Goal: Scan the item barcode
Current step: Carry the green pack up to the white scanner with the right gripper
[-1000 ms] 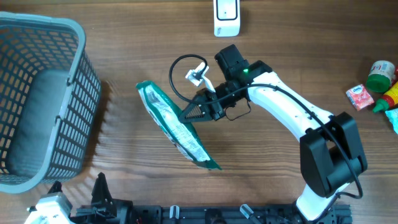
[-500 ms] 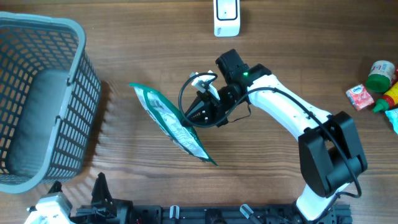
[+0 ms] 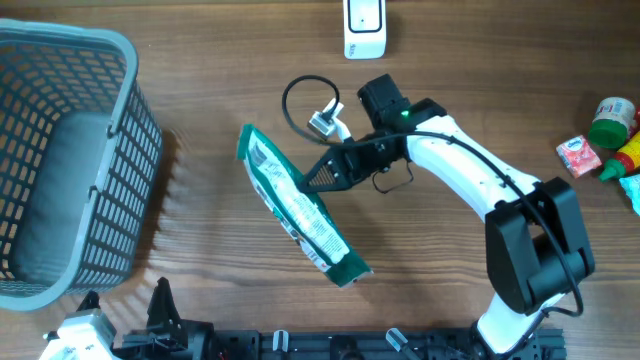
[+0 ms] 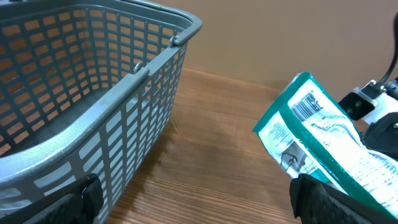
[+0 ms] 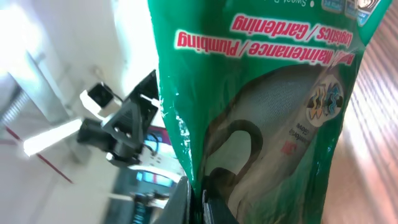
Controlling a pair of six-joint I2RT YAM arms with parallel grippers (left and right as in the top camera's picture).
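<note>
Right of the basket (image 3: 140, 170), the right gripper (image 3: 315, 180) is pinching the green packet (image 3: 300, 212) by its edge, holding it tilted with its barcode (image 4: 306, 107) facing the basket. Beside the basket's near corner, the left gripper (image 4: 194, 196) is sitting with fingers (image 4: 84, 198) spread wide. Well right of the basket, a white scanner (image 3: 364, 25) is standing apart from the packet.

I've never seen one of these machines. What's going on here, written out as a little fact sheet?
Held item: green packet, tilted, apparently lifted off the table
Holder: right pincer, shut on the packet's edge
Code: barcode near the packet's upper corner, facing the left wrist camera
Other arm: left pincer, open, holding nothing
Nearby: grey basket at left; white device at the far edge, possibly the scanner; small groceries at right
</note>
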